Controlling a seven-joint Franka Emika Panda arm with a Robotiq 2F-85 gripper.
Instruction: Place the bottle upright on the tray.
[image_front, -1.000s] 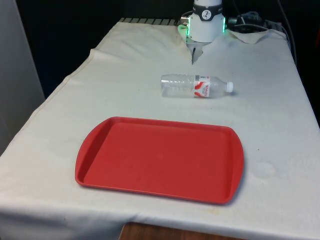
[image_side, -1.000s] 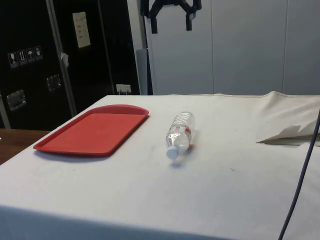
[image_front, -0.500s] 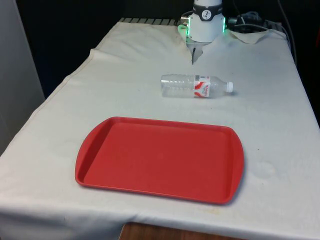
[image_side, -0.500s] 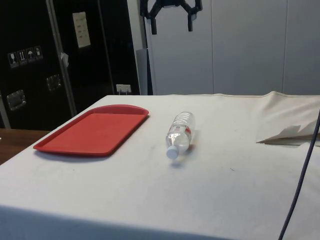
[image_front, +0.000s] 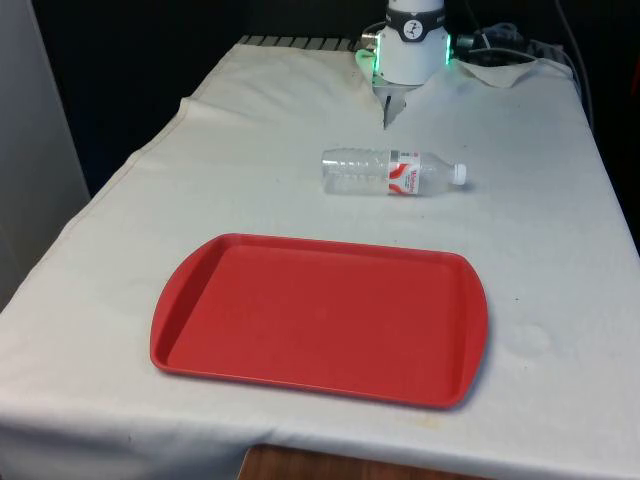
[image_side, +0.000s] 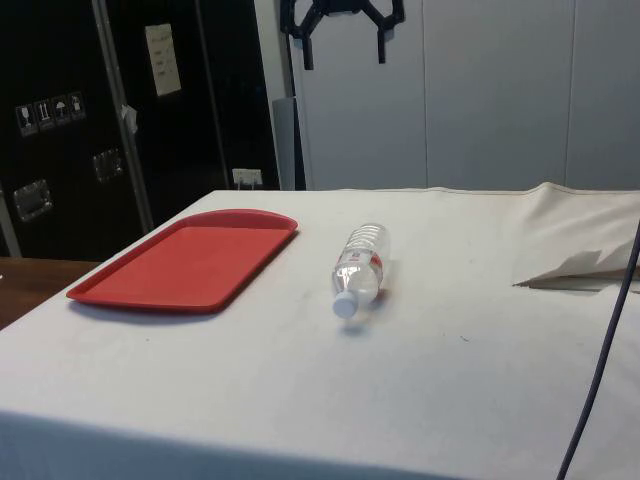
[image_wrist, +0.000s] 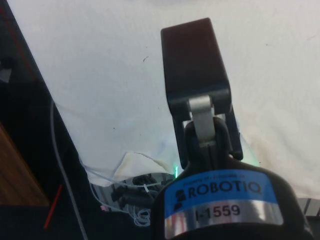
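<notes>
The bottle (image_front: 392, 172) lies on its side on the bench (image_front: 250, 150), cap toward 3 o'clock in the front view, just past the tray's far rim and apart from it. It is clear plastic with a white cap (image_side: 344, 305) and a red-and-white label (image_front: 404, 175); the label's writing is too small to read. The red tray (image_front: 320, 318) sits flat at the near end of the bench, its near rim close to the cloth's front edge.

In the side view the pincer (image_side: 342, 35) hangs high above the bench, jaws spread wide and holding nothing. One finger (image_wrist: 195, 60) shows in the wrist view, above a collar marked "ROBOTIQ" and "I-1559".

Bare cloth lies on all sides of the bottle.
</notes>
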